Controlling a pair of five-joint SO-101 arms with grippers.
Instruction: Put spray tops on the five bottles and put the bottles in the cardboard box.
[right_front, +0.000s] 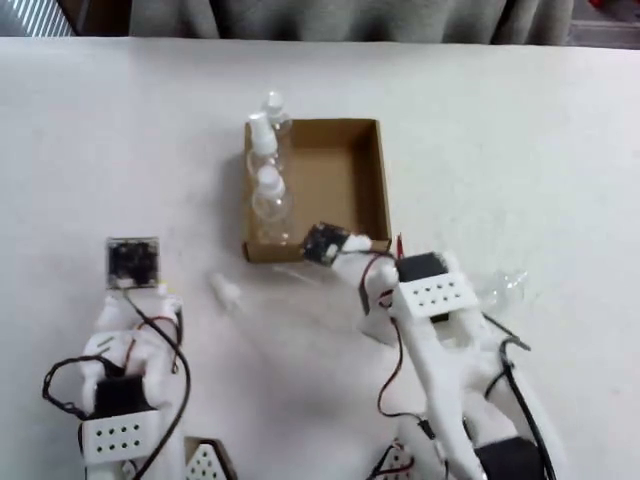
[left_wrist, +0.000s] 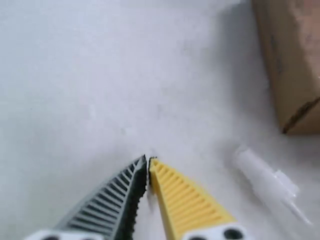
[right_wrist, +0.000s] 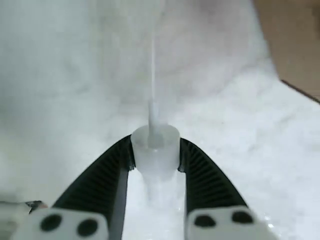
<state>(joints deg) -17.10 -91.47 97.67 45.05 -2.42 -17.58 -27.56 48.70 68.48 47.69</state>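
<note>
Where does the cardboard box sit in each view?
High view: box, mid-table, ahead of both arms.
Left wrist view: box corner beside the loose spray top.
Right wrist view: box edge, aside of the right hand and its held spray top.
Shared landmark: the white table.

Table (right_front: 520, 150): plain white. Cardboard box (right_front: 384, 180): brown. Bottles (right_front: 270, 195): clear, with white tops. Left gripper (left_wrist: 148, 167): one dark grey finger (left_wrist: 117, 200) and one yellow finger (left_wrist: 182, 200), both ribbed. Right gripper (right_wrist: 155, 150): black ribbed fingers (right_wrist: 100, 185) around a translucent white spray top (right_wrist: 155, 142). Loose spray top (left_wrist: 260, 177): translucent white. Arms (right_front: 440, 370): white, with black and red wires (right_front: 398, 350).
</note>
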